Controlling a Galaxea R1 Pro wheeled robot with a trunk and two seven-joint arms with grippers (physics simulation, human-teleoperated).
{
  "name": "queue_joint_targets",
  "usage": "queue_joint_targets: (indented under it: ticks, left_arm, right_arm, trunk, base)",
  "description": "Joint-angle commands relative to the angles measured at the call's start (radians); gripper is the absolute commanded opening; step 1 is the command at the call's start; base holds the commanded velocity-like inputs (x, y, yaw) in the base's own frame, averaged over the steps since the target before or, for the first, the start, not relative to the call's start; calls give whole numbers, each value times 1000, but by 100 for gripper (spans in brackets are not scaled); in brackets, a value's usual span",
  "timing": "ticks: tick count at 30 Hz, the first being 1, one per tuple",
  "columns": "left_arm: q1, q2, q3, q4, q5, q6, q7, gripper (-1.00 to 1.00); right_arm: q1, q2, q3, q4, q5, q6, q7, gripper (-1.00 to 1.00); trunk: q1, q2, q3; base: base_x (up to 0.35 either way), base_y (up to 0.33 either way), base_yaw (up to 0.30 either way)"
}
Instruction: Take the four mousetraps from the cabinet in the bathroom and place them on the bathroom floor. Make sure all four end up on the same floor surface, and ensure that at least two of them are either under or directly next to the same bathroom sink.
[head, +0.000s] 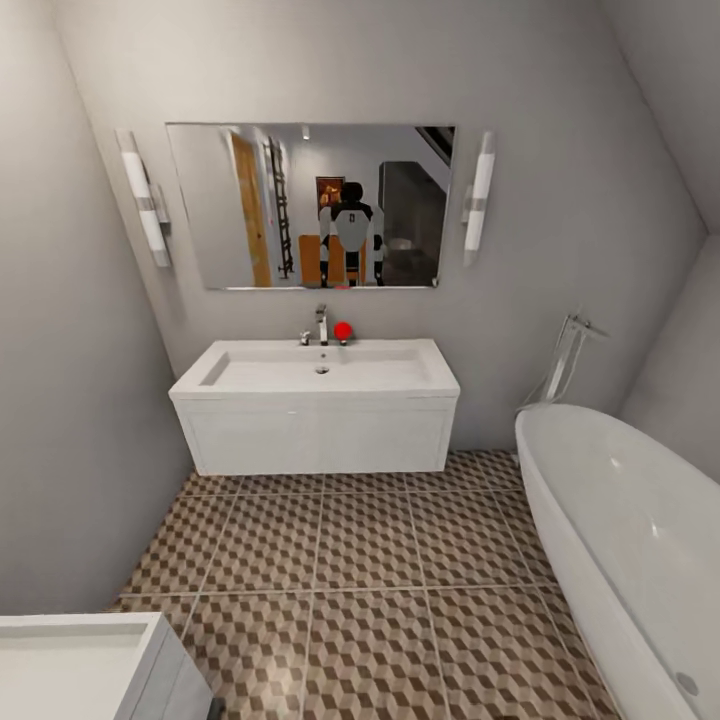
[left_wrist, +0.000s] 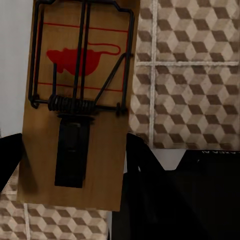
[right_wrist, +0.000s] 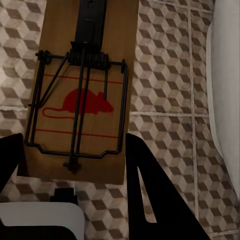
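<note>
In the left wrist view a mousetrap (left_wrist: 80, 100), a wooden board with a red mouse print and a black wire spring, sits between the two dark fingers of my left gripper (left_wrist: 75, 167), which is shut on it above the cube-patterned floor (left_wrist: 190, 90). My right gripper (right_wrist: 75, 172) is shut the same way on a second mousetrap (right_wrist: 85, 95) over the same tiles (right_wrist: 170, 100). Ahead in the head view stands the white trough sink (head: 318, 374) with its chrome tap (head: 321, 325) and two-door vanity (head: 320, 435). Bare bathroom floor (head: 370, 590) lies in front of it.
The oval white bathtub (head: 630, 520) fills the right side, its edge also showing in the right wrist view (right_wrist: 227, 90). A white square fixture (head: 85, 660) sits at the near left. A mirror (head: 310, 205) and a small red ball (head: 343, 330) are behind the sink. Grey walls close both sides.
</note>
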Motion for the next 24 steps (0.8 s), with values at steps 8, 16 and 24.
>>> queue_joint_targets:
  ticks: [8,16,24]
  left_arm:
    - [-1,0,-8,0,6,1,-1,-100]
    - [-1,0,-8,0,6,2,-1,-100]
    - [0,0,-8,0,6,2,-1,-100]
  right_arm:
    - [0,1,9,-1,-11,-2,0,-100]
    - [0,1,9,-1,-11,-2,0,-100]
    - [0,1,9,-1,-11,-2,0,-100]
  trunk:
    - [1,-1,-2]
    - [1,-1,-2]
    - [1,-1,-2]
  base:
    - [333,0,0]
    - [333,0,0]
    - [333,0,0]
